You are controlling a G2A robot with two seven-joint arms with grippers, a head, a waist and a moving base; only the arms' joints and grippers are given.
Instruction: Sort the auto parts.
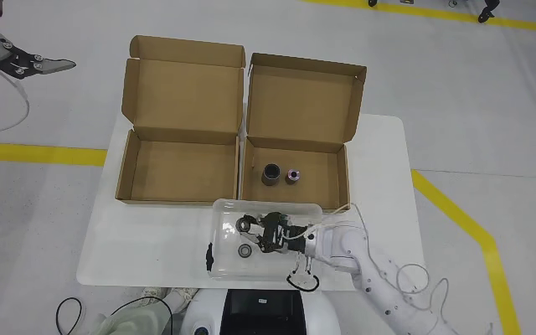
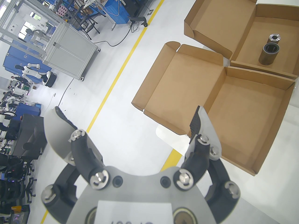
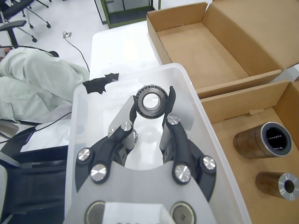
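Right wrist view is showing the right gripper (image 3: 153,101) clamping a bearing (image 3: 151,113) above the clear bin (image 3: 71,122); its curved rim could be slipping free during lifting.

1. Left gripper (image 2: 128,117): a grey metal plate with black linkage and two pale fingers lined with black pads. The jaws are spread wide with nothing between them. It sits at the far left of the scene, fingers pointing right, well apart from the other arm.
2. Right arm (image 1: 373,270): white, jointed, with a loose white cable along it. It runs from the near right in towards the near centre.
3. Right gripper (image 3: 151,100): the same build as the left, with fingers pointing left. The fingers are closed on a dark steel ring bearing (image 3: 151,114), one black pad (image 3: 171,99) against each side of its outer wall. The bearing's bore faces the wrist.
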